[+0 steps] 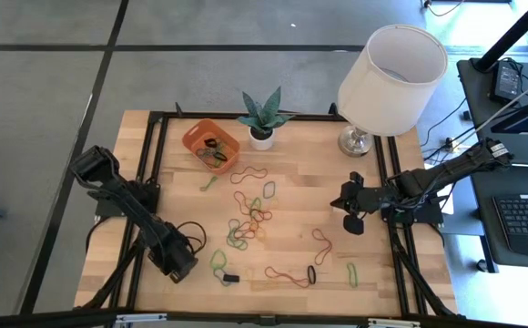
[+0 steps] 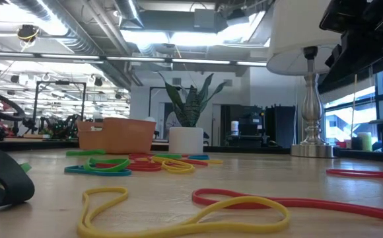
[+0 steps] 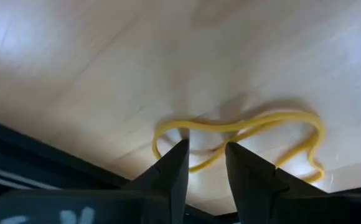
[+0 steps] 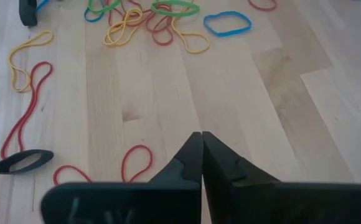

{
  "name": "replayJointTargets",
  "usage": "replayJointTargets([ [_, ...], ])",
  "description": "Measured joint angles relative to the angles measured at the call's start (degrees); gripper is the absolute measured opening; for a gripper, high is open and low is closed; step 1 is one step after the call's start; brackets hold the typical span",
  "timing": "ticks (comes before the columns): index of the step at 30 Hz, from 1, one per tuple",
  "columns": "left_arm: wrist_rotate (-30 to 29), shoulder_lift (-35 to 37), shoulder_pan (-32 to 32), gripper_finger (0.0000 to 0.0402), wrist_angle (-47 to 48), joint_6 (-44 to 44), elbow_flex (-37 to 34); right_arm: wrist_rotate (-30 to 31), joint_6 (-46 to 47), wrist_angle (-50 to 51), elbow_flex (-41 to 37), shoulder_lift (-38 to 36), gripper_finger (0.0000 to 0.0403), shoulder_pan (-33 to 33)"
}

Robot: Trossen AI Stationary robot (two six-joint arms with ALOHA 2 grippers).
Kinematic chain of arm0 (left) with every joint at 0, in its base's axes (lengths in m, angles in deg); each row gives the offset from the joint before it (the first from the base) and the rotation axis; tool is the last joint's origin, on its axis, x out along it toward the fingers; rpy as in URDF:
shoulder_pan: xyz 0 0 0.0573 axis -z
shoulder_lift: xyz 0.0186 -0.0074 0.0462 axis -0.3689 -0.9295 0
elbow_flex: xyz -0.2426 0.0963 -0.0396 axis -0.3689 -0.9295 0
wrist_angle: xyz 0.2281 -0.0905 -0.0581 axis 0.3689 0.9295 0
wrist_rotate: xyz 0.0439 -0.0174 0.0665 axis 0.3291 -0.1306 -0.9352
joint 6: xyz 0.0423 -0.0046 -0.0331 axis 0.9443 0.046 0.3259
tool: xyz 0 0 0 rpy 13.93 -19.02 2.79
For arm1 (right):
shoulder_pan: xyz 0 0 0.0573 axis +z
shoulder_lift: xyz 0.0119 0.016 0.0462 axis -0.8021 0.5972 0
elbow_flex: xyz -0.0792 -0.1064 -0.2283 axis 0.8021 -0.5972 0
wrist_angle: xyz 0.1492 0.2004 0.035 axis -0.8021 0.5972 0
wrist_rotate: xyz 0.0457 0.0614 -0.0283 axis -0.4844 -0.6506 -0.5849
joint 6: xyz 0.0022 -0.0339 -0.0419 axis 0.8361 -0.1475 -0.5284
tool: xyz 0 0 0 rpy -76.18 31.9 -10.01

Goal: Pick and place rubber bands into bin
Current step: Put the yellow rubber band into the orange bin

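One bin [image 1: 211,139], roughly fifteen rubber bands [image 1: 250,219]; left end effector [image 3: 205,158] parted, right end effector [image 4: 201,152] clenched empty.

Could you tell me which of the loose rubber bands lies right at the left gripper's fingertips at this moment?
It is the yellow rubber band, a long twisted loop on the wood directly beneath the left gripper, whose fingers stand slightly apart. The other bands lie farther off toward the table's middle.

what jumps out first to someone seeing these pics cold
A colourful scatter of rubber bands covers the middle of the wooden table, with the orange bin near its far edge. The big white lamp looms at the far right corner, beside a small potted plant.
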Motion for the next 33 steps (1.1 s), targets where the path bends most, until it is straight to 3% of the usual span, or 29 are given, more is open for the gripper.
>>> replayJointTargets([
  [5, -0.04, -0.02, 0.02, 0.007, -0.96, 0.18, -0.26, 0.0, -0.05, 0.01, 0.0, 0.0, 0.0005, -0.02],
  [10, -0.25, -0.07, -0.1, 0.001, -2.08, -1.86, -0.15, 0.02, -1.26, -0.21, 0.0, 0.02, 0.0005, -0.02],
  [13, -0.81, -0.17, -0.04, 0.0003, -1.45, -2.81, 0.74, 0.02, -1.26, -0.3, 0.0, 0.01, 0.0005, -0.02],
  [17, -3.82, -0.36, -0.03, 0.0002, 2.11, -1.53, 3.51, 0.0, -1.32, -0.29, 0.0, 0.0, 0.0005, -0.02],
  [25, -2.68, -0.34, -0.07, 0.0007, 9.36, -0.77, 6.44, 0.0, -1.45, -0.29, 0.0, 0.0, 0.0005, -0.02],
  [33, -2.48, -0.3, 0.02, 0.0053, 13.7, -0.46, 6.47, 0.0, -1.28, -0.29, 0.0, 0.02, 0.0005, -0.02],
])
